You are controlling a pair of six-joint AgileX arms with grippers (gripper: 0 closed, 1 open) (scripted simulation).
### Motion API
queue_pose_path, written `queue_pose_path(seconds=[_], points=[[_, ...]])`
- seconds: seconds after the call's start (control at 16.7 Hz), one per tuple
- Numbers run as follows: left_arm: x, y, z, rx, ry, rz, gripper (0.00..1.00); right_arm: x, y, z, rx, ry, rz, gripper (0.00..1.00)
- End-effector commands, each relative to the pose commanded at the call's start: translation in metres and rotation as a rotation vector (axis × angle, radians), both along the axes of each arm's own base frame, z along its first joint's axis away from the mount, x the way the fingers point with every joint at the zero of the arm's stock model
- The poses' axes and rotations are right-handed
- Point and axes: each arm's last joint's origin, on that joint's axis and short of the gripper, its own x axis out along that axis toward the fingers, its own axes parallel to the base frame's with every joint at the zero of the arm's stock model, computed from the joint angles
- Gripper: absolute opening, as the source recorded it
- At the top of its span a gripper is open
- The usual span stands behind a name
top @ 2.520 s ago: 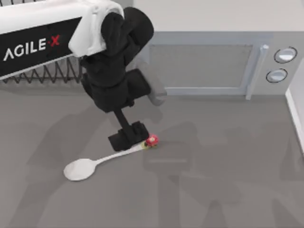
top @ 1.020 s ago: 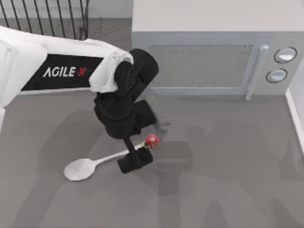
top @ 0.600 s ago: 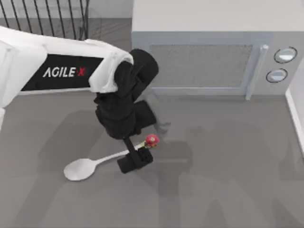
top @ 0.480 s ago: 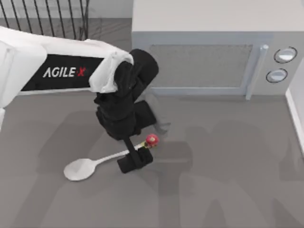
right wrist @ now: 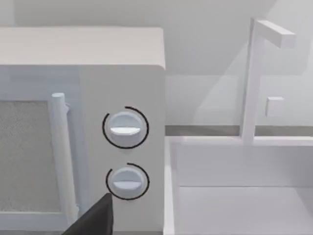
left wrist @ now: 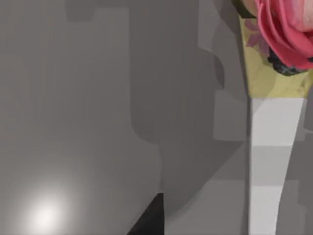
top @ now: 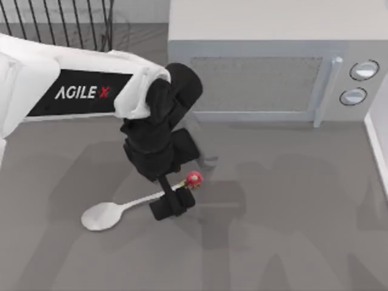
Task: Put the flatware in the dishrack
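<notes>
Status of left end effector (top: 173,206): set down low over the slim handle of the white spoon with an oval bowl and a small red ball (top: 124,206), on the bowl side of that ball (top: 193,178) and close to it. Compared with 2.5 s ago: shifted across the handle toward the near edge of the grey bench (top: 291,230), with the white forearm swung clear of the black wire dishrack (top: 91,21). Over the last second: almost no motion, apart from a slight settling of the black wrist. Open or closed state: cannot tell from either view.

Location of spoon: flat on the bench, left of centre, bowl toward the left, ball toward the right, well apart from the dishrack at the far left corner. No shift of bowl or ball across any top view, so not lifted yet. In the left wrist view: white handle (left wrist: 271,161) and red ornament (left wrist: 286,29) very close, off to one side rather than centred.

Judgement: approach finished, grasp stage in hand, transport not begun. Expect a thin, low-lying handle to slip or pivot under an off-centre pinch.

Right end effector (right wrist: 93,220): parked, facing the knob end of the grey box-shaped microwave (top: 260,79)
</notes>
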Motion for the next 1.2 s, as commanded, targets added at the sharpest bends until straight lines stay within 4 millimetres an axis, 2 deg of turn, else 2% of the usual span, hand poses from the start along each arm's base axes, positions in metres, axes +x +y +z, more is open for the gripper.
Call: queue_pose_path(seconds=[0.06, 0.12, 0.3, 0.42, 0.66, 0.96, 1.08, 1.2], points=[[0.000, 0.000, 0.000, 0.000, 0.000, 0.000, 0.00, 0.000, 0.000, 0.000, 0.000, 0.000, 0.000, 1.00], [-0.001, 0.000, 0.022, -0.030, -0.013, 0.006, 0.00, 0.000, 0.000, 0.000, 0.000, 0.000, 0.000, 1.00], [0.002, -0.002, 0.030, -0.030, -0.013, 0.007, 0.00, 0.000, 0.000, 0.000, 0.000, 0.000, 0.000, 1.00], [0.009, -0.005, 0.049, -0.031, -0.015, 0.011, 0.00, 0.000, 0.000, 0.000, 0.000, 0.000, 0.000, 1.00], [0.017, -0.010, 0.112, -0.021, 0.000, 0.013, 0.00, 0.000, 0.000, 0.000, 0.000, 0.000, 0.000, 1.00], [0.006, -0.005, 0.195, -0.018, 0.004, 0.002, 0.00, 0.000, 0.000, 0.000, 0.000, 0.000, 0.000, 1.00], [0.001, -0.001, 0.215, -0.027, -0.008, 0.004, 0.00, 0.000, 0.000, 0.000, 0.000, 0.000, 0.000, 1.00], [-0.001, 0.000, 0.222, -0.030, -0.013, 0.006, 0.00, 0.000, 0.000, 0.000, 0.000, 0.000, 0.000, 1.00]])
